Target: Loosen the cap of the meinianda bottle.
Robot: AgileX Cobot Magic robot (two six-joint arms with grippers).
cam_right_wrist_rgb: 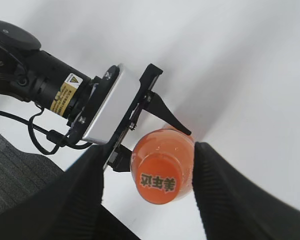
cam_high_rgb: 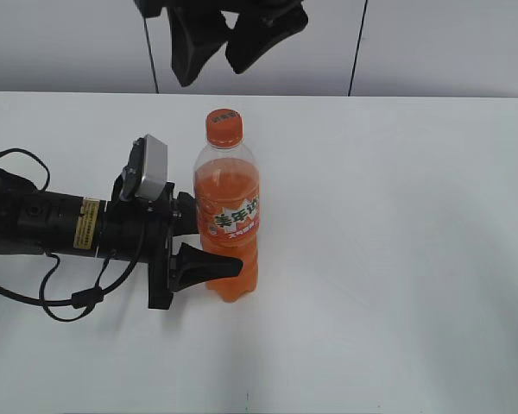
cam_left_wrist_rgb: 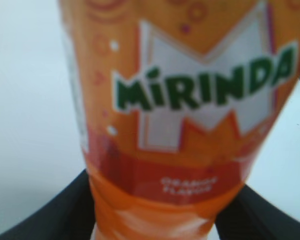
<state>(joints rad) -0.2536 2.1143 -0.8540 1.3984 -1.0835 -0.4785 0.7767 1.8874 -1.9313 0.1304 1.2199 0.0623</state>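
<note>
The meinianda bottle point(cam_high_rgb: 229, 185) stands upright on the white table, full of orange drink, with its orange cap point(cam_high_rgb: 224, 126) on. My left gripper point(cam_high_rgb: 203, 240) reaches in level from the left and is shut on the bottle's lower body. In the left wrist view the label point(cam_left_wrist_rgb: 190, 95) fills the frame, and both black fingers point(cam_left_wrist_rgb: 155, 222) press the bottle's sides. My right gripper point(cam_high_rgb: 213, 73) hangs open above the cap, apart from it. In the right wrist view its two fingers point(cam_right_wrist_rgb: 150, 150) flank the cap point(cam_right_wrist_rgb: 160, 181) from above without touching.
The white table point(cam_high_rgb: 397, 259) stretches to the right and front of the bottle. The left arm with its cables point(cam_high_rgb: 43, 224) lies across the table's left side; it also shows in the right wrist view point(cam_right_wrist_rgb: 45, 85). A grey wall point(cam_high_rgb: 432, 43) runs behind.
</note>
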